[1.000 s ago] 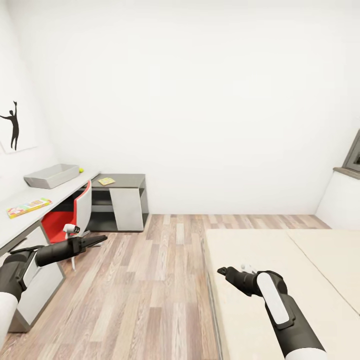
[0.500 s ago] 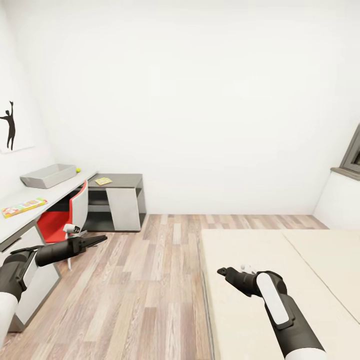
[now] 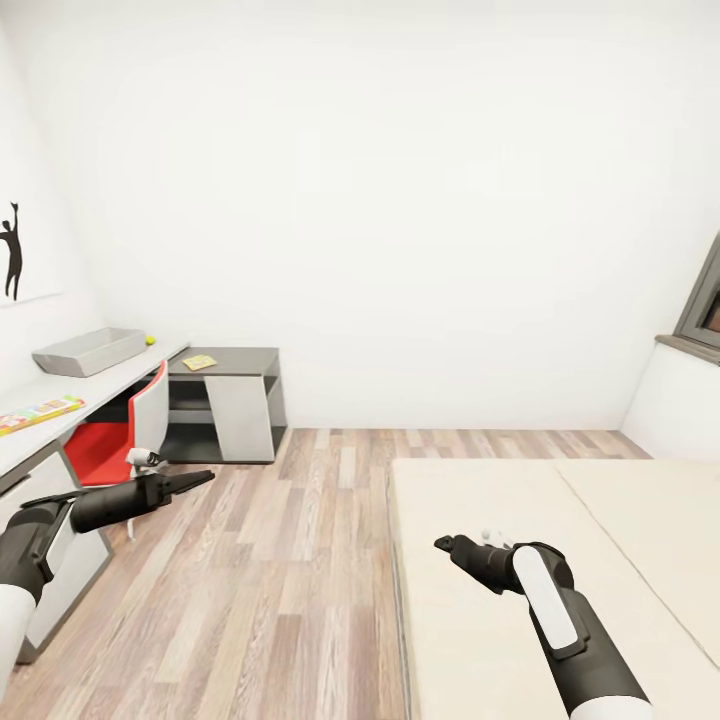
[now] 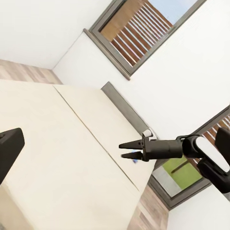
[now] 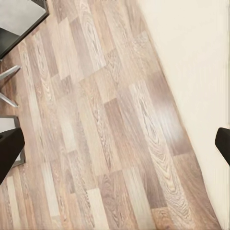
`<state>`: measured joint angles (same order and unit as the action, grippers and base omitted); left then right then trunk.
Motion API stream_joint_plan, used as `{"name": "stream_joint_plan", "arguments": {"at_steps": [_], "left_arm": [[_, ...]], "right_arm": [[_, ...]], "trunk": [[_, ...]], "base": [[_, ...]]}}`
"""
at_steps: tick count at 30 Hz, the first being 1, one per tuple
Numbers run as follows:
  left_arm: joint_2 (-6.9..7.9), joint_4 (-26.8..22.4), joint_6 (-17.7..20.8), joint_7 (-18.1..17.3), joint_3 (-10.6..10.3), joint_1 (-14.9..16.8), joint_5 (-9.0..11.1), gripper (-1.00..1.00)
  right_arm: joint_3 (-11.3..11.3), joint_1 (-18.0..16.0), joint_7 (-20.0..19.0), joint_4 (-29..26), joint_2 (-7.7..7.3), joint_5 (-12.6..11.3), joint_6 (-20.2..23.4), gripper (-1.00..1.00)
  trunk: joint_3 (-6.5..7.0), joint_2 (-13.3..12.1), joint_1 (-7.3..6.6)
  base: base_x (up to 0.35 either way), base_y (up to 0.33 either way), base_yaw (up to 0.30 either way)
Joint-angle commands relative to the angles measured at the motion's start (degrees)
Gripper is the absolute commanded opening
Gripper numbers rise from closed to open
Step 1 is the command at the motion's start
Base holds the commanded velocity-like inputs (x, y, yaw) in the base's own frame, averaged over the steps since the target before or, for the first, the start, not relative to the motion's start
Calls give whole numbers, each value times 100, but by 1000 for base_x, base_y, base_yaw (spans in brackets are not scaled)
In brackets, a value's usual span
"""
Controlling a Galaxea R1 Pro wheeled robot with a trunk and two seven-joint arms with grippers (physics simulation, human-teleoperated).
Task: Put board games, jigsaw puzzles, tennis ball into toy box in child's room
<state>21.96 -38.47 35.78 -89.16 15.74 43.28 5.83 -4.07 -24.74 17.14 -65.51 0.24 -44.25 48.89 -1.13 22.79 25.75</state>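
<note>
At the far left of the head view stands the table [image 3: 120, 372], with the light-grey toy box [image 3: 88, 350] and the tennis ball [image 3: 150, 340] on it. One flat multicoloured toy [image 3: 38, 412] lies on the light top. Another [image 3: 199, 362] lies on the lower dark section; I cannot tell game from puzzle. The bed [image 3: 520, 520] is at the lower right. My left gripper [image 3: 197, 480] hangs open over the floor. Over the bed's near edge my right gripper [image 3: 443, 543] [image 4: 121, 150] is open and empty. A small blue thing [image 4: 135, 162] shows on the bed behind it.
A red-and-white swivel chair [image 3: 125, 432] stands at the desk, close to my left gripper. Wood-plank floor [image 3: 300, 560] runs between desk and bed. A black silhouette picture [image 3: 12, 250] hangs on the left wall. A window [image 3: 705, 305] sits at the far right.
The whole head picture has shifted left, so the camera has turned or moved right. Both arms hold the same pose, and nothing on the table has moved.
</note>
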Motion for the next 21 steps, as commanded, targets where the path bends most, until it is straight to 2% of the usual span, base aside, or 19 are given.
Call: {"name": "stream_joint_plan", "arguments": {"at_steps": [1,21], "left_arm": [[1,-1,61,-22,1,5,-3,100],[1,-2,61,-17,1,5,-3,100]], "right_arm": [[-6,-5,52,-5,2,-59,16,100],[-19,-5,52,-5,2,-71,16,100]], "trunk": [[-12,13,4],[-12,13,4]], "base": [[0,-158,0],[0,-182,0]]}}
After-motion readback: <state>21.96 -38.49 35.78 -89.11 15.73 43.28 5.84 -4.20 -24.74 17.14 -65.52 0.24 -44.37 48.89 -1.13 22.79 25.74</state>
